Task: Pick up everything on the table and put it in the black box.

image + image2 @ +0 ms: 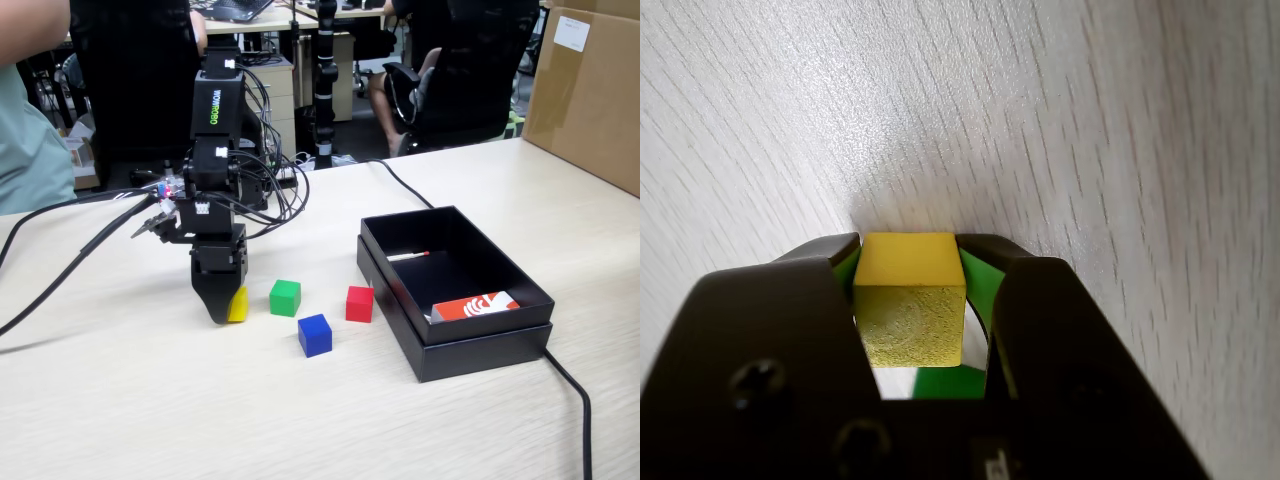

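Black claw [910, 250] closed narrow on small solid yellow cube [910, 310], both jaws touching its sides, at pale wood-grain table [150, 400].

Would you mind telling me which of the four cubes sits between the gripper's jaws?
The yellow cube, clamped in the gripper; the green, blue and red ones sit free on the table.

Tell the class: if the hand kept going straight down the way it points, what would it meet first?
Probably the table: the hand, closed on the yellow cube, points down at bare wood, already near or touching it.
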